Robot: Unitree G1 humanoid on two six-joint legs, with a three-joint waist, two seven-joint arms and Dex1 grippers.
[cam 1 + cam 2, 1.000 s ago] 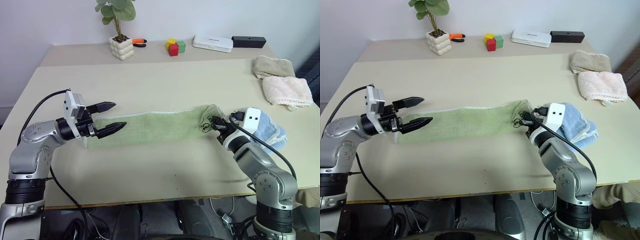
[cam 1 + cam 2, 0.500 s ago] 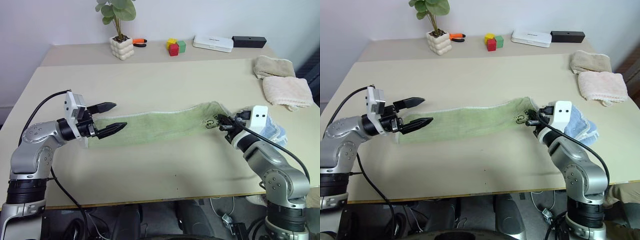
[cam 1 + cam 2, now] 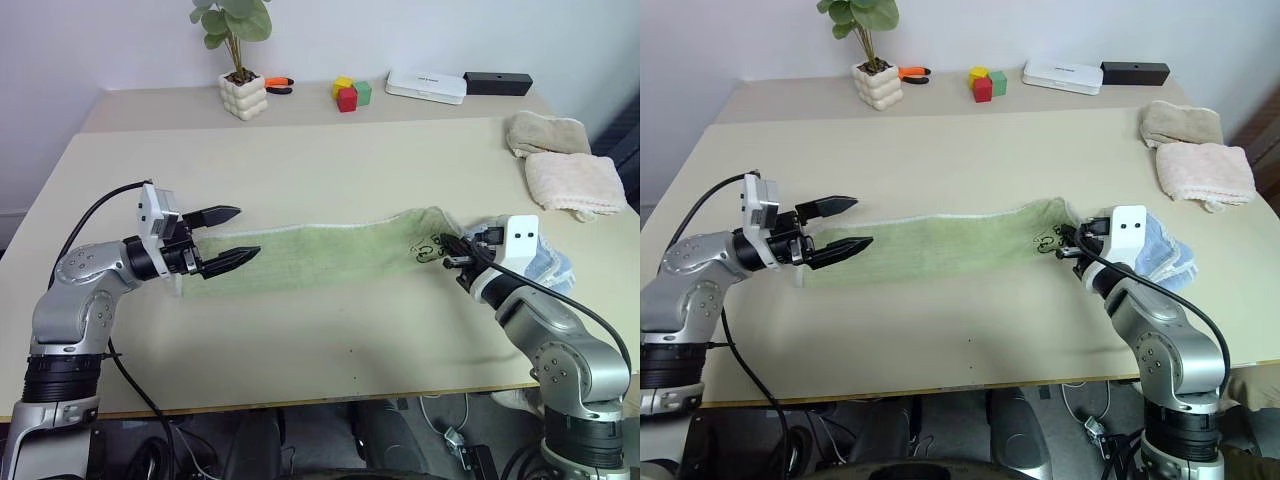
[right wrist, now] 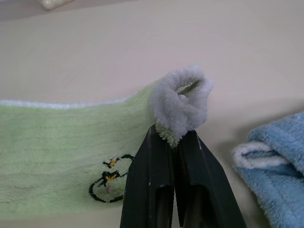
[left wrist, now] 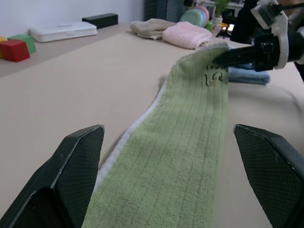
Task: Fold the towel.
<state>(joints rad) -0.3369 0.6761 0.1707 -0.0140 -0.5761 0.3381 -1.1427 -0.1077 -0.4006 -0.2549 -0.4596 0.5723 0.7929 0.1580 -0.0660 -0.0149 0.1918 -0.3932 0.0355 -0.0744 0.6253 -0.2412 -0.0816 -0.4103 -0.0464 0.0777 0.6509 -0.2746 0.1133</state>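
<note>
The light green towel [image 3: 320,252] lies stretched out in a long strip across the middle of the table, its dark embroidered mark [image 4: 110,183] near the right end. My right gripper [image 3: 452,251] is shut on the towel's right end, pinching a bunched corner [image 4: 183,102] between its fingertips. At the towel's left end my left gripper [image 3: 238,234] stands open well above the cloth, one finger on each side of the strip [image 5: 175,166], holding nothing.
A light blue cloth [image 3: 548,262] lies under my right arm. Folded beige and pink towels [image 3: 562,170] sit at the right rear. A potted plant [image 3: 240,60], coloured blocks [image 3: 350,94], a white box [image 3: 426,86] and a black box [image 3: 497,83] line the far table.
My right gripper has drawn the towel's right end further right, pulling the strip straighter, and its wrist has rolled. The left gripper has stayed open in place.
</note>
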